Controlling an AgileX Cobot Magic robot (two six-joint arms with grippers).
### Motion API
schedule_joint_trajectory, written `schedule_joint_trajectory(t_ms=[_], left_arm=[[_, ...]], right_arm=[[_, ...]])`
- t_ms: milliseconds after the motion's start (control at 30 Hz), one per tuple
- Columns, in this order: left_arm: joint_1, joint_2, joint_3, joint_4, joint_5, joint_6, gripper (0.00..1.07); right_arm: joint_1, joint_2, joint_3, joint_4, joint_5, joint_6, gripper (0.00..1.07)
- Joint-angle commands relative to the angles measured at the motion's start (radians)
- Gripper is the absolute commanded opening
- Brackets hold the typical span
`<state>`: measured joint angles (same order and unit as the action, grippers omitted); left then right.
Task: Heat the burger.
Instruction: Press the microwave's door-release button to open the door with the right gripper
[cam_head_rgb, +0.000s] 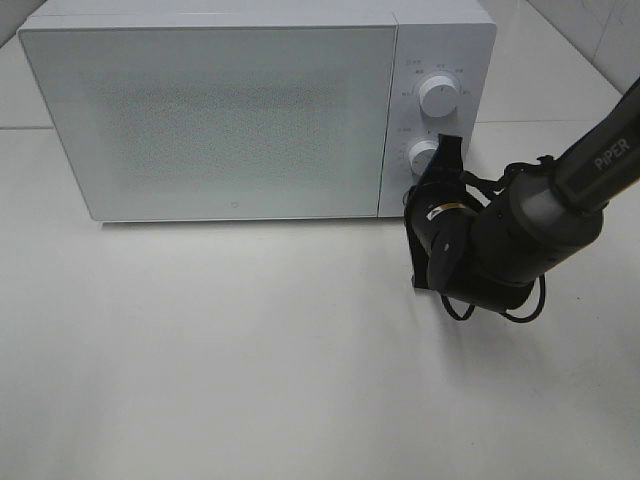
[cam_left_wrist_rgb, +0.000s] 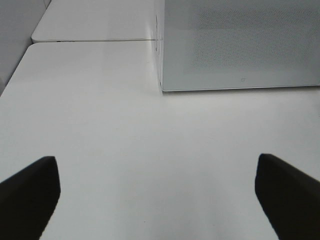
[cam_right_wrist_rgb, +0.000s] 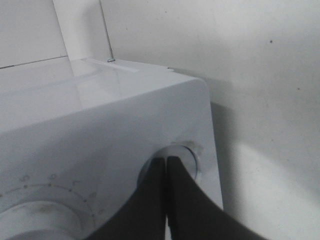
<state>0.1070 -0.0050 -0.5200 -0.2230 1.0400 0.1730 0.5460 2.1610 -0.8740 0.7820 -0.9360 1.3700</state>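
I am holding my right hand (cam_head_rgb: 446, 148), its two fingers pinched together with nothing between them, at the round door button below the lower dial (cam_head_rgb: 421, 158) on the control strip of the white microwave (cam_head_rgb: 210, 110), centre right in the high view. The tips are sitting at the button's face, though I cannot tell whether they are pressing it. The burger is showing in no view. The microwave door (cam_head_rgb: 200, 60) is shut and frosted, so I cannot see whether the burger is inside. By my reading, opening the door comes next. My left hand (cam_left_wrist_rgb: 156, 165) is hanging with its fingers wide apart and gripping nothing, over the worktop (cam_left_wrist_rgb: 150, 125) in front of the microwave.
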Motion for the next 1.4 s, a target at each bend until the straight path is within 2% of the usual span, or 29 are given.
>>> schedule_joint_trajectory(t_ms=[33,200,300,433,1233,1400], left_arm=[[0.003,-0.021,0.005,-0.008,0.000,0.001,0.98],[0.003,-0.021,0.005,-0.007,0.000,0.001,0.98],[0.003,-0.021,0.005,-0.007,0.000,0.001,0.98],[0.003,-0.021,0.005,-0.007,0.000,0.001,0.98],[0.003,-0.021,0.005,-0.007,0.000,0.001,0.98],[0.003,-0.021,0.005,-0.007,0.000,0.001,0.98]], right_arm=[[-0.012,0.001,-0.040,-0.014,-0.076,-0.010,0.00],[-0.012,0.042,-0.088,-0.014,-0.114,-0.010,0.00],[-0.012,0.067,-0.118,-0.005,-0.208,-0.027,0.00],[-0.032,0.076,-0.150,0.008,-0.212,-0.085,0.00],[-0.035,0.073,-0.150,0.001,-0.125,-0.105,0.00],[-0.032,0.039,-0.104,-0.018,-0.052,-0.092,0.00]])
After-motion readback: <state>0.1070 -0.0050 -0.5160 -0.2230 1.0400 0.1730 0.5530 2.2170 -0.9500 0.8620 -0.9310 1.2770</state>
